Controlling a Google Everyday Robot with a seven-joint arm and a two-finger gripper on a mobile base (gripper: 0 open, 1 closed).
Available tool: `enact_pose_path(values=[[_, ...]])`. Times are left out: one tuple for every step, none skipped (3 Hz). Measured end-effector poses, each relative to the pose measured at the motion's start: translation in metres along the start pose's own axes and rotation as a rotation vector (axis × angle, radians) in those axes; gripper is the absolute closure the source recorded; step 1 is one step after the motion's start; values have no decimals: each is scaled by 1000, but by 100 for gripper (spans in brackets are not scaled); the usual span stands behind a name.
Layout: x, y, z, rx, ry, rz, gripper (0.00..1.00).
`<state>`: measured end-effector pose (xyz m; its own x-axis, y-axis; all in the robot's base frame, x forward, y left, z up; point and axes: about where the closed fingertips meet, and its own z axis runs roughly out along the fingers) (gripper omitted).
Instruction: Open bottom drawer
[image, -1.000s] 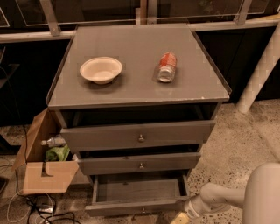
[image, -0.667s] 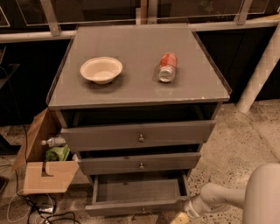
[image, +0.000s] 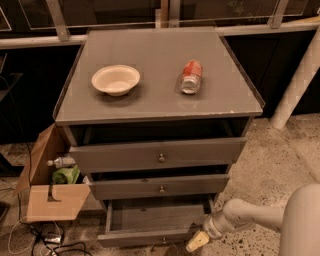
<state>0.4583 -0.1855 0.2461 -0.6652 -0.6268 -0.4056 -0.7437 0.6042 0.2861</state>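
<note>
The bottom drawer (image: 152, 219) of a grey chest of drawers (image: 160, 102) stands pulled out, its shallow interior exposed below the middle drawer (image: 145, 187) and top drawer (image: 150, 156). The robot's gripper (image: 196, 242) hangs low at the chest's front right foot, just beside the right end of the bottom drawer's front panel and right of its knob; contact cannot be made out, but the gripper is spread. On the chest's top lie a paper bowl (image: 115, 79) and a toppled red soda can (image: 191, 76). Compared with a second ago, the drawer reaches equally far out and the gripper has moved a little up and to the left.
</note>
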Motion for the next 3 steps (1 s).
enact_pose_path(values=[[7,-1,7,-6,10,4,0],[11,-16,27,-8,35,19,0],[8,-32,41,-3,52,12,0]])
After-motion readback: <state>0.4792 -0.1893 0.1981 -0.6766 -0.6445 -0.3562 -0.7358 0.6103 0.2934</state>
